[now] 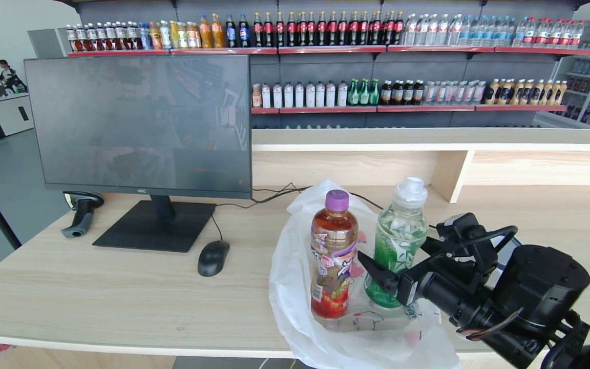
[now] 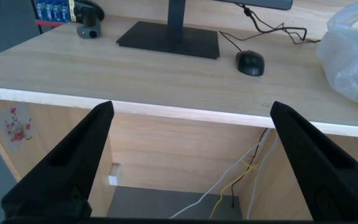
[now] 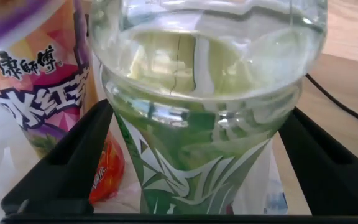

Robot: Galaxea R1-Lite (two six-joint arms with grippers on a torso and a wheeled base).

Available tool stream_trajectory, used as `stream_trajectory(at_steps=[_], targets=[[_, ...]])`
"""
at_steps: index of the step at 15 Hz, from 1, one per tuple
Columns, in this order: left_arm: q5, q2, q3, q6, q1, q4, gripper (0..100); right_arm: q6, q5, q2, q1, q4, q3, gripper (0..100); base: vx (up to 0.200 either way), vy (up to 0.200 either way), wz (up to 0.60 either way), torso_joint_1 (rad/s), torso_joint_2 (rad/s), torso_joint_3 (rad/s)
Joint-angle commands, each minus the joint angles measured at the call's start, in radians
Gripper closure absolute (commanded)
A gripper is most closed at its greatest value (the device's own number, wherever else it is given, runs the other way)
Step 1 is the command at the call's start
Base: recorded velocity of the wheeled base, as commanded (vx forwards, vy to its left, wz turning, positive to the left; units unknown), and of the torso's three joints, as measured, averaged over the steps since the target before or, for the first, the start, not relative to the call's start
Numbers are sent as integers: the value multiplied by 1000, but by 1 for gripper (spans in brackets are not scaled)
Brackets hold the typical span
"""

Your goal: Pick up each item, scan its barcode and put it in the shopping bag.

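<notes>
1. The right gripper (image 1: 395, 254) is recorded wide open; its fingers are set either side of the green bottle (image 1: 402, 225), low on the body; no contact is seen and nothing is held.
2. The green bottle is noted upright on the shopping bag (image 1: 295, 297) at the near right of the counter (image 1: 121, 297); the red bottle (image 1: 333, 251) stands just beside it, on the robot's left; whether both are inside the bag's mouth cannot be told.
3. The left gripper (image 2: 191, 162) is noted wide open and empty, held just off the counter's front edge.
4. The step in hand is judged to be the release of the green bottle; the bottle should be kept centred between the fingers as they withdraw, so that it is not pushed against the red bottle.
5. Closure is best avoided until the fingers are clear of the bottle; a thin wall is expected to flex.
6. Bag film should be kept clear of the fingers; a straight backward withdrawal is advised.
7. The scanner (image 1: 81, 212) lies well apart, beside the monitor (image 1: 141, 123); the barcode's side is not identified.
</notes>
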Motion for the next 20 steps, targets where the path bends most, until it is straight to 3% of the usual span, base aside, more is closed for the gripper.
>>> stream_trajectory(at_steps=[1,8,11,14,16,19,20], targets=[[0,0,0,0,0,0,0,-1,0,-52,5,-1,7,0,0,0,0,0,0,0],[0,0,0,-5,2,0,0,-1,0,-300,22,-1,128,0,0,0,0,0,0,0],[0,0,0,-8,2,0,0,-1,0,-508,22,-1,274,0,0,0,0,0,0,0],[0,0,0,-8,0,0,0,8,0,-710,23,-1,274,0,0,0,0,0,0,0],[0,0,0,-8,2,0,0,10,0,-945,-29,-1,274,0,0,0,0,0,0,0],[0,0,0,-13,2,0,0,-50,32,-1072,-73,0,274,0,0,0,0,0,0,0],[0,0,0,-8,2,0,0,-62,92,-1169,-72,195,274,0,0,0,0,0,0,0]])
